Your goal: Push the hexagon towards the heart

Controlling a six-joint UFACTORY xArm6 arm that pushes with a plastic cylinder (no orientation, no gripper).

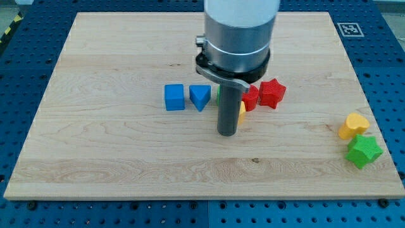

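Blue cube (pixel 174 97) and blue triangle (pixel 200 97) sat at 9 o'clock of my tip (pixel 227 133). No jaws; bare rod. Yellow hexagon (pixel 251 98), half hidden at 1 o'clock, judged light, rigid, slidey; push its left face toward yellow heart (pixel 352 125).

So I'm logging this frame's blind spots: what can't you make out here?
- My tip: its contact with the small yellow block is hidden by the rod.
- Yellow block: mostly covered, shape unreadable.
- Green sliver: behind the rod, shape unknown.
- Red block beside the red star: partly covered, shape uncertain.
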